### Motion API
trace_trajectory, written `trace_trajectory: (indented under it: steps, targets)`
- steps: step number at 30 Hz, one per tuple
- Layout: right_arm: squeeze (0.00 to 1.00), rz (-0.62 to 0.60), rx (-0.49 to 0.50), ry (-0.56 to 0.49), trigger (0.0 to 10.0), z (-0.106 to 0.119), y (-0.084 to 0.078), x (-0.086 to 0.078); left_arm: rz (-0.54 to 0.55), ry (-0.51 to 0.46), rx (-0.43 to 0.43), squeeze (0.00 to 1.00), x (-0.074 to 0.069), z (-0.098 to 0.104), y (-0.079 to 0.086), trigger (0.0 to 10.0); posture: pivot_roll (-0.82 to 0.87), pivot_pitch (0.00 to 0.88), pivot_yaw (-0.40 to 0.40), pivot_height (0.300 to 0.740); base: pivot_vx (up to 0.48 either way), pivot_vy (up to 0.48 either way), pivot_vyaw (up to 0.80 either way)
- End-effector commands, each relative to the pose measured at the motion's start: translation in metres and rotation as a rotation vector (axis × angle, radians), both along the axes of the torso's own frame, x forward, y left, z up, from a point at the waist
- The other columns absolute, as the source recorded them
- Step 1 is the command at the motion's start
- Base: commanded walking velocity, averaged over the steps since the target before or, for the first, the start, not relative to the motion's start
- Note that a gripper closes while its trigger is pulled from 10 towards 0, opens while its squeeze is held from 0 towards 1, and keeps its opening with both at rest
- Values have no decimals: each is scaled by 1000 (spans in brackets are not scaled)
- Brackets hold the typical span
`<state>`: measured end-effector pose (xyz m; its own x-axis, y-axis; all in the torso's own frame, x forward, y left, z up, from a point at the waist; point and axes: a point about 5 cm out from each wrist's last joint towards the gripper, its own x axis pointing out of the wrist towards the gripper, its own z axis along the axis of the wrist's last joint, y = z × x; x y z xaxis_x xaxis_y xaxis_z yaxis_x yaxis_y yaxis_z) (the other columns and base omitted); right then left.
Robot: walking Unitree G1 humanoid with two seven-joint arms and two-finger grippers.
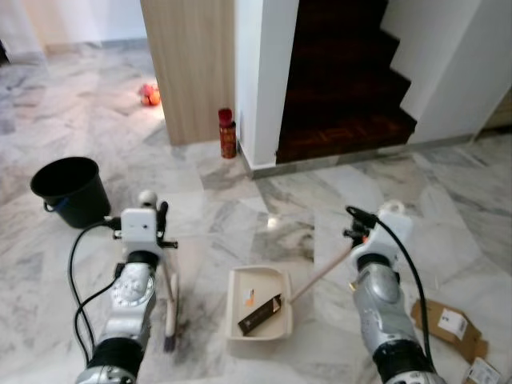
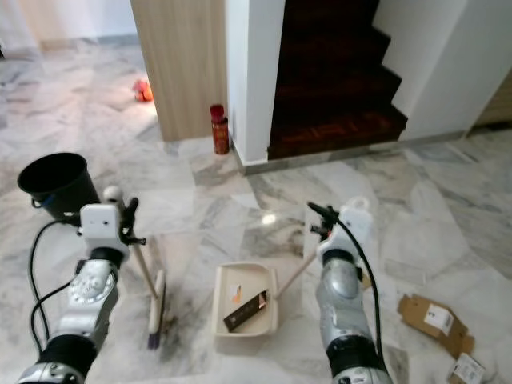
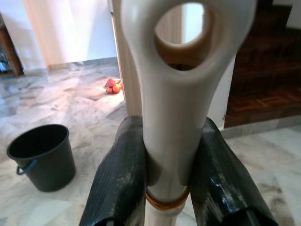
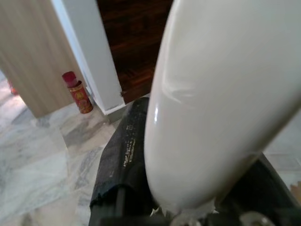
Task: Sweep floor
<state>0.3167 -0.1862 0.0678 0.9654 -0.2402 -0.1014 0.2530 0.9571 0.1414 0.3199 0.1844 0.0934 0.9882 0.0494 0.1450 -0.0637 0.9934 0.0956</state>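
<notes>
A pale marble floor (image 1: 240,200) runs up to a dark staircase (image 1: 344,88) and a wooden panel. The left gripper (image 3: 162,179) is clamped on the cream handle of a broom (image 1: 169,308), its bristles resting on the floor. The right gripper (image 4: 188,188) is clamped on the handle of the dustpan (image 1: 258,302), which lies flat just beside the broom with a dark wrapper (image 1: 261,314) inside. A black bucket (image 1: 70,190) stands beyond the left arm.

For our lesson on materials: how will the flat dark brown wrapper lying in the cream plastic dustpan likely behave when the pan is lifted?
The flat dark brown wrapper looks thin, so it is probably light. It lies loose on the smooth cream plastic dustpan, so it may slide if the pan tilts. The right gripper holds the pan's long handle, so tilting seems likely.
</notes>
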Motion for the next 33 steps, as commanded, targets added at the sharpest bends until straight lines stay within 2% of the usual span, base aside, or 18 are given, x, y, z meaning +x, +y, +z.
trace_trajectory:
  steps: [1, 33]
  targets:
    - [0, 13, -7, -64, 10000, 15, 3, 7, 5, -47, 13, 0, 3, 12, 3, 10000, -36, 0, -37, 740, 0, 322, 0]
    - [0, 38, 1, -75, 10000, 15, 9, 6, -7, -35, 19, 0, 2, 11, 2, 10000, -33, 0, -31, 740, 0, 325, 0]
